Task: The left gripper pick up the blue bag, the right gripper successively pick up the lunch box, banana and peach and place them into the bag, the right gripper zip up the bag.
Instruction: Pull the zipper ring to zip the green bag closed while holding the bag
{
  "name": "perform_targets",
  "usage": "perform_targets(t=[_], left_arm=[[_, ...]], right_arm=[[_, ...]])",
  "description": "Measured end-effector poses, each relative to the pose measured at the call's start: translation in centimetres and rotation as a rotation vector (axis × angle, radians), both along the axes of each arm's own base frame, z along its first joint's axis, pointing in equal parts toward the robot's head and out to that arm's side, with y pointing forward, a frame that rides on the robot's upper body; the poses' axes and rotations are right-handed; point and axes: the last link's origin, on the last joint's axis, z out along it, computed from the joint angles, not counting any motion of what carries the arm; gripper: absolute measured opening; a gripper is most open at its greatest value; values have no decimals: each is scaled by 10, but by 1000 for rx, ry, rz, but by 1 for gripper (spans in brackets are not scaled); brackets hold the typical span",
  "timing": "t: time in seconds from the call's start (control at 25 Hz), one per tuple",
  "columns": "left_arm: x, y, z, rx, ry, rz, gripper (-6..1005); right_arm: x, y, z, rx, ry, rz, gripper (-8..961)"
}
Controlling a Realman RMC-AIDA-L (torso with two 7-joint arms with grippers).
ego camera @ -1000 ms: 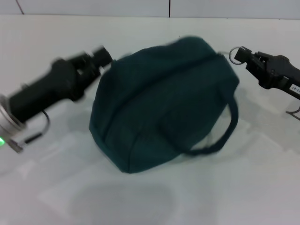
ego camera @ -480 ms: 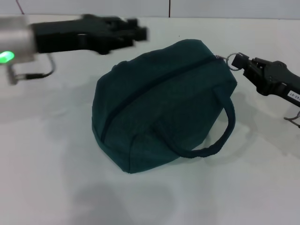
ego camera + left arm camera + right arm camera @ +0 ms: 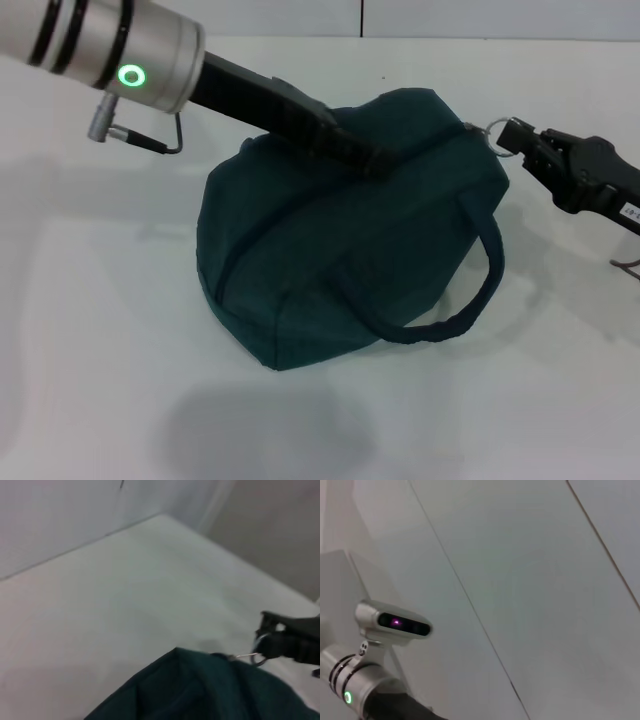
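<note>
The blue bag [image 3: 330,260] lies on the white table with its zipper closed along the top and one loop handle [image 3: 475,290] hanging toward the front right. My left gripper [image 3: 368,160] reaches in from the upper left and lies across the top of the bag. My right gripper [image 3: 518,137] is at the bag's right end, shut on the metal ring pull [image 3: 497,132]. The left wrist view also shows the bag [image 3: 200,690], the ring pull [image 3: 256,656] and the right gripper [image 3: 267,642]. The lunch box, banana and peach are out of view.
The white table [image 3: 110,350] spreads around the bag, with a wall edge along the back. The left arm's silver wrist with its green ring light [image 3: 130,55] hangs over the back left. The right wrist view shows that wrist [image 3: 352,687] and wall panels.
My left arm has swung up from the bag's left side and come down across the bag's top. The bag has settled slightly. My right gripper has stayed at the ring pull.
</note>
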Motion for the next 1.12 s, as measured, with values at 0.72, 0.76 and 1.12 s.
perform_targets(t=[0.72,0.76,1.12], left_arm=[[3,-1,-3,22,4,10,382],[3,-2,-3,19,5,11,349],[6,-8,1,-28,-24,1,191]], right_arm=[[6,-3,0,-1,2,-23,6],[6,-3,0,0,2,-24,6],[20,1,1,48,-40,-102,7]])
